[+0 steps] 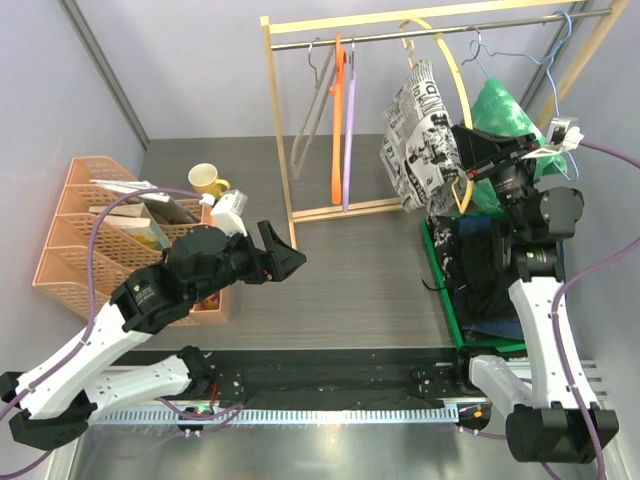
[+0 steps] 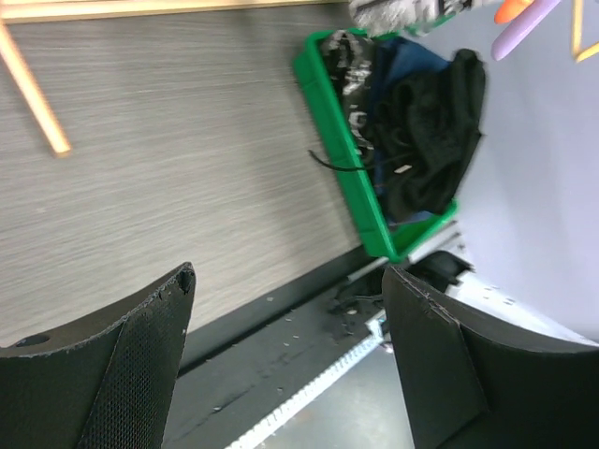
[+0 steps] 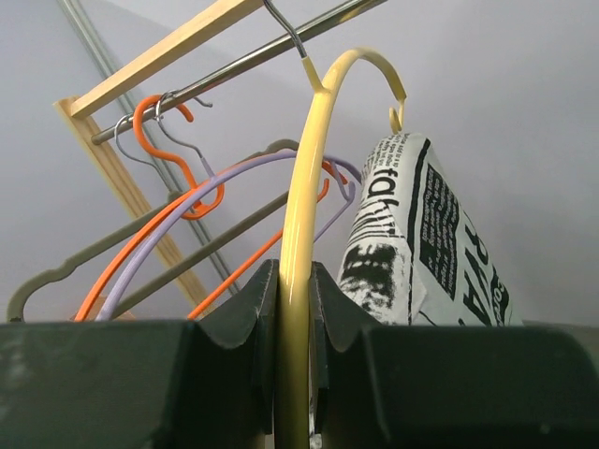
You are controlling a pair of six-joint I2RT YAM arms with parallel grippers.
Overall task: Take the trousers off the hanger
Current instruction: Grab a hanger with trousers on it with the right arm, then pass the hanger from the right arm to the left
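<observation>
The white newspaper-print trousers (image 1: 420, 135) hang on a yellow hanger (image 1: 455, 70) on the rail; both also show in the right wrist view, the trousers (image 3: 421, 243) to the right of the hanger (image 3: 304, 206). My right gripper (image 1: 465, 160) (image 3: 293, 281) is shut on the hanger's lower arm. The green-and-white mottled trousers (image 1: 500, 110) hang behind it on a blue wire hanger (image 1: 545, 50). The plain black (image 2: 430, 131), navy denim (image 2: 402, 56) and marbled (image 2: 346, 56) garments lie in a green bin (image 1: 443, 290) (image 2: 323, 84). My left gripper (image 1: 285, 255) (image 2: 290, 281) is open and empty above the table.
A wooden rack (image 1: 280, 130) with a metal rail holds empty orange (image 1: 337, 120), purple (image 1: 349, 120) and grey (image 1: 310, 120) hangers. An orange desk organiser (image 1: 90, 230) and a yellow mug (image 1: 207, 180) stand at the left.
</observation>
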